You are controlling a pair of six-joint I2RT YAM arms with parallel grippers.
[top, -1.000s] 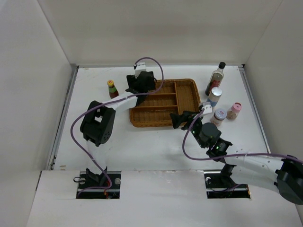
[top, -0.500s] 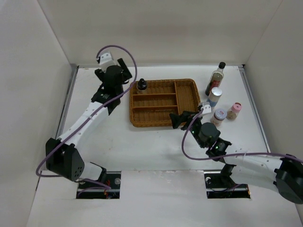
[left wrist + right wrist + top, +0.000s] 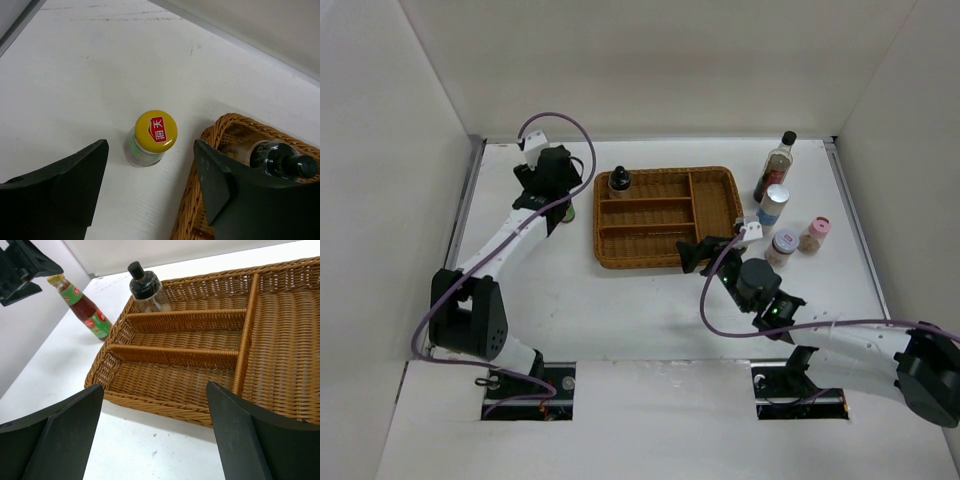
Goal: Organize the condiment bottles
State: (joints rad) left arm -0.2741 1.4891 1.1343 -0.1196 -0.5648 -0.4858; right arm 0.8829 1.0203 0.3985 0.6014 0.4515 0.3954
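The yellow-capped red-green bottle [image 3: 152, 135] stands upright on the table just left of the tray. My left gripper [image 3: 150, 150] hovers over it, open, a finger on each side and neither touching it. In the top view this gripper [image 3: 557, 203] covers most of that bottle. The squat black-capped bottle [image 3: 618, 181] stands in the tray's far left compartment. My right gripper [image 3: 695, 252] is open and empty over the tray's near edge. Right of the tray stand the tall dark-sauce bottle [image 3: 776, 165], the blue-white cylinder [image 3: 773, 205], the white-lidded jar [image 3: 783, 246] and the pink-lidded shaker [image 3: 814, 234].
The brown wicker tray [image 3: 640, 263] lies mid-table with three long compartments on the left and one wide compartment on the right. White walls close the table at the back and on both sides. My right arm's purple cable loops over the table in front of the tray.
My left arm left the squat bottle in the tray's far left compartment and swung left over the yellow-capped bottle, its jaws narrowing. The right arm barely moved.
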